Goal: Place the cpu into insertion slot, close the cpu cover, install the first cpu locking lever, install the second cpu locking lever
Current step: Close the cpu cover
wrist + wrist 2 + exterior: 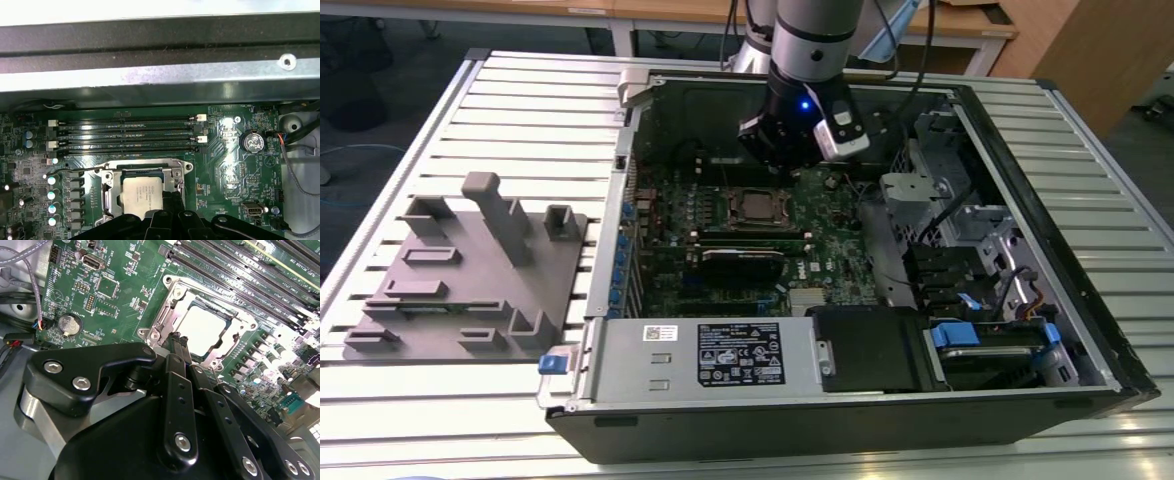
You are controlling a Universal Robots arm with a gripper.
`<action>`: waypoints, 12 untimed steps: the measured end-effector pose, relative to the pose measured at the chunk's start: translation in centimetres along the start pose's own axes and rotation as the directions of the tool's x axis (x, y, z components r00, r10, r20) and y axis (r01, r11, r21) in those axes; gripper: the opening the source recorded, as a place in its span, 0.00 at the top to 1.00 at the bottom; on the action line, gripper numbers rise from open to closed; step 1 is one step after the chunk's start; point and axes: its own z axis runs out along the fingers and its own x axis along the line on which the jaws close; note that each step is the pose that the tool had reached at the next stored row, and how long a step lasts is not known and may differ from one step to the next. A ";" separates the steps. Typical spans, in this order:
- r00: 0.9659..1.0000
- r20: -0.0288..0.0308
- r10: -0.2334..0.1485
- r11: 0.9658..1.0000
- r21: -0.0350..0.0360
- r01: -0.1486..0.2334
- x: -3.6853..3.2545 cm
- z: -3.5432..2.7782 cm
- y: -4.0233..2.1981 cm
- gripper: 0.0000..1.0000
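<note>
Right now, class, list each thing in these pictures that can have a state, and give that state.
cpu: seated flat, metal top up.
cpu cover: down, framing the cpu.
pincer: shut, tips at the cover's edge.
computer case: open, lying on its side.

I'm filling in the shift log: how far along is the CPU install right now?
Done, it seems: the cpu sits in the insertion slot and the cpu cover lies flat around it. In hand: the gripper, fingers together and holding nothing, has its tip at the cover's edge. Left: latching; the thin lever in the first wrist view looks unlatched, though I cannot be sure.
</note>
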 end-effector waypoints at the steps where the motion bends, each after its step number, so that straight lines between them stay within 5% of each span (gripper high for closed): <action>1: 1.000 0.000 0.000 1.000 0.000 0.000 0.00 0.03 0.00 0.90; 12: 1.000 0.000 0.000 1.000 0.000 0.000 0.79 0.25 -0.06 0.90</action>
